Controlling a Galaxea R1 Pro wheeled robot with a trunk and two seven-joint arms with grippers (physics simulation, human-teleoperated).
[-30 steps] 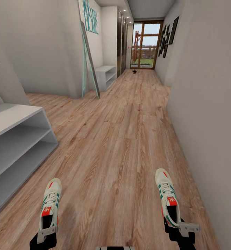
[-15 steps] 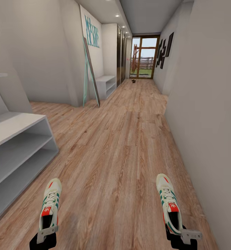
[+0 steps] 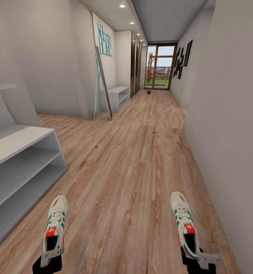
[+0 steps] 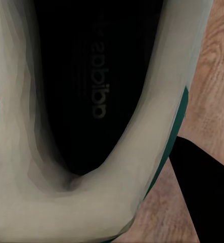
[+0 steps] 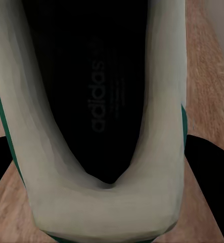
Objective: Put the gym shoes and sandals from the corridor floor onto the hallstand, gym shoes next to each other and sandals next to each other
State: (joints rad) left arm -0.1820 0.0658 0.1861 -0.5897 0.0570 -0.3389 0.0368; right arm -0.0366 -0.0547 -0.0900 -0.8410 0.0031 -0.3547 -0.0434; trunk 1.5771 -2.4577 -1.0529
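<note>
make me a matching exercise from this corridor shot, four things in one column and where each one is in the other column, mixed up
Things:
1. left gym shoe
2. right gym shoe
3. hallstand
4. dark small things on the floor

Places:
A. far down the corridor, near the glass door
B. held at the heel by the right end effector
C. against the wall on the robot's left, both tiers bare
D. held at the heel by the left end effector

Pairs: 1-D, 2-B, 3-C, 4-A
</note>
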